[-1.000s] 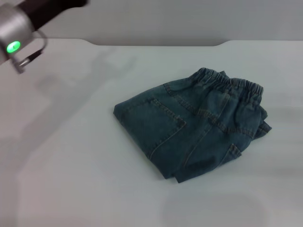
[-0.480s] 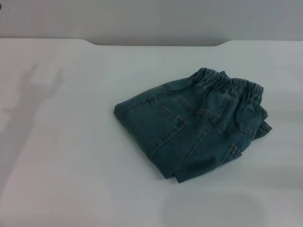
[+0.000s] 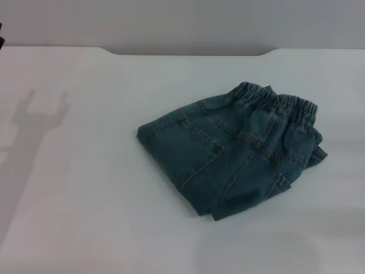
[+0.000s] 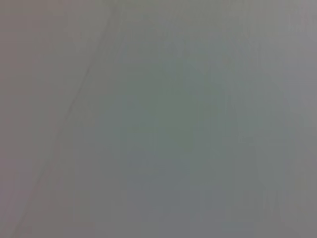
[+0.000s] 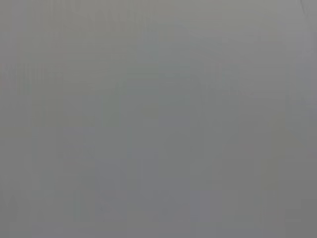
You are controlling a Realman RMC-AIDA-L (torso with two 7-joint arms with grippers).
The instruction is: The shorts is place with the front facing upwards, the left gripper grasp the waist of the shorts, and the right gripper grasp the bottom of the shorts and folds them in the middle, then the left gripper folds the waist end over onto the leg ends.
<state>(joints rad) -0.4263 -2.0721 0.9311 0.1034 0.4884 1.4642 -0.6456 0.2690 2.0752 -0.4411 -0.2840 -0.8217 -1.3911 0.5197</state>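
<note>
The shorts (image 3: 228,151) lie folded into a compact bundle on the white table (image 3: 85,217), right of the middle in the head view. A patch pocket with pale stitching faces up. The gathered waist (image 3: 279,103) runs along the far right edge of the bundle. The bottom of the shorts, the leg ends, lie tucked under the fold and do not show. Neither gripper appears in the head view; only the shadow of the left gripper falls on the table at the left. Both wrist views show a plain grey surface and no fingers.
The table's far edge (image 3: 188,52) runs across the top of the head view, with a grey wall behind it. Bare white tabletop surrounds the shorts on every side.
The left arm, seen at the upper left a second ago, has drawn out of the head view to the left. Its shadow has slid left and down. The shorts have not moved.
</note>
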